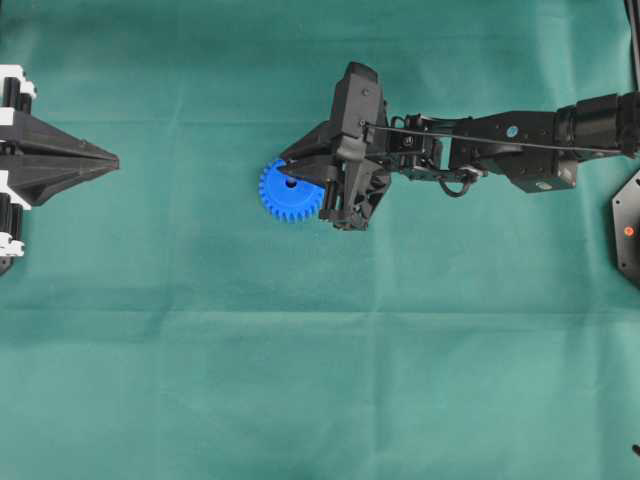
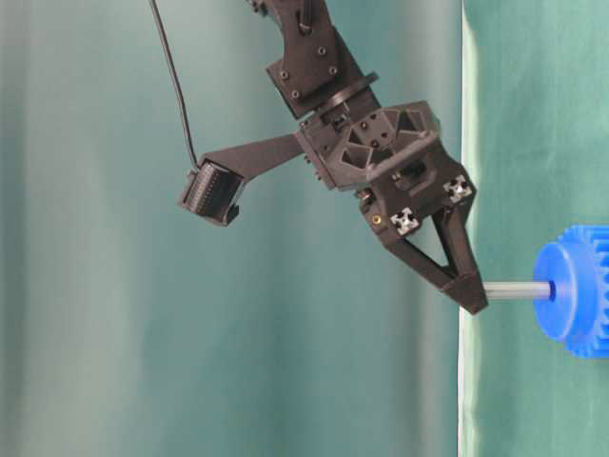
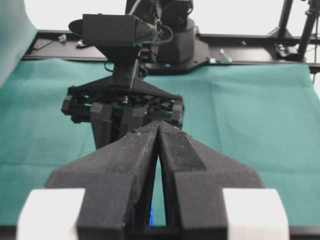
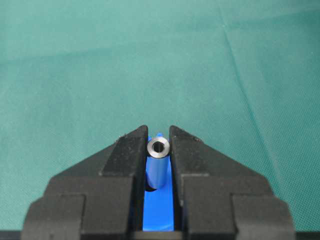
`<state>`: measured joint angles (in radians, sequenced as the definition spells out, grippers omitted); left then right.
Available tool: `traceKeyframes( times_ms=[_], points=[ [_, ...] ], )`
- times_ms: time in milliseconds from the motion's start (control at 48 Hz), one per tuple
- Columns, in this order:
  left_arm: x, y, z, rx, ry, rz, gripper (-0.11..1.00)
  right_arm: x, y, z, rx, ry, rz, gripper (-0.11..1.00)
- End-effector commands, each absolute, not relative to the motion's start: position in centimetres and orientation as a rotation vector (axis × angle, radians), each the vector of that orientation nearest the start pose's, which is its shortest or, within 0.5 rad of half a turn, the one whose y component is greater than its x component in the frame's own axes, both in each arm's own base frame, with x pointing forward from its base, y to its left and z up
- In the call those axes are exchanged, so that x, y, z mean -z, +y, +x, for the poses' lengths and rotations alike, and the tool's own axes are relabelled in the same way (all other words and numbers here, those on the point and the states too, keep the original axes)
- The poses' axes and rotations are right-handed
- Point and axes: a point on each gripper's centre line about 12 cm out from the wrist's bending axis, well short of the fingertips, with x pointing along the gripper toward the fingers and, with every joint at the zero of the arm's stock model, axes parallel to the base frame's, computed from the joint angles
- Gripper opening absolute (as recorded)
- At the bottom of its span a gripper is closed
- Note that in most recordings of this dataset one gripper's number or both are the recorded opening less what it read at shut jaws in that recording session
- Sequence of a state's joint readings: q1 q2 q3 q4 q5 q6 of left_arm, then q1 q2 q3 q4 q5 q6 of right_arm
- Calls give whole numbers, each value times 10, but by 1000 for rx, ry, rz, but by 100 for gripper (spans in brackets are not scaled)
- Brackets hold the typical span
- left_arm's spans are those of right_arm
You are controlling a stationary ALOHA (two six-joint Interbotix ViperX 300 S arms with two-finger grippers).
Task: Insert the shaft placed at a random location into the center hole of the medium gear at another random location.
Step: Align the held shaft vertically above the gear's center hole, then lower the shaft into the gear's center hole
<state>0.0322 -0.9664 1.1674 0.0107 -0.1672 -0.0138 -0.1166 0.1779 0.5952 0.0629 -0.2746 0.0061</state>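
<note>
Green cloth lies under everything. My left gripper waits at the left edge, jaws pressed together, holding nothing. Further right the gear lies flat, and my right gripper pinches the shaft by its top end so its tip seems already in the hole

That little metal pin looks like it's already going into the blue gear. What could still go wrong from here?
1. The right claw grips the pin only at its far end, so the pin might tilt and jam in the hole rather than slide deeper.
2. Nothing holds the gear; the left claw sits shut far off. A crooked push could shove the gear across the cloth.
3. If the claw opens before the pin is seated, the pin may lean or fall out.
</note>
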Motion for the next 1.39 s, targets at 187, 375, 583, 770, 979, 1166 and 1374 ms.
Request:
traceKeyframes(
  times_ms=[187, 375, 583, 770, 979, 1166, 1374],
  points=[
    [-289, 7, 201, -31, 17, -2, 0, -184, -51, 427, 141, 417, 78, 14],
    [-289, 7, 201, -31, 17, -2, 0, -186, -51, 427, 140, 411, 75, 14],
    [-289, 7, 201, -31, 18, -1, 0, -185, -52, 427, 142, 411, 78, 14],
    [-289, 7, 201, -33, 18, -1, 0, -172, -51, 430, 143, 439, 87, 14],
    [-289, 7, 201, -31, 18, -1, 0, -160, -49, 433, 141, 453, 93, 14],
    [-288, 7, 201, -31, 21, -1, 0, -156, -48, 433, 144, 460, 102, 14],
    [-289, 7, 201, -31, 18, -2, 0, -156, -47, 433, 143, 460, 103, 14]
  ],
)
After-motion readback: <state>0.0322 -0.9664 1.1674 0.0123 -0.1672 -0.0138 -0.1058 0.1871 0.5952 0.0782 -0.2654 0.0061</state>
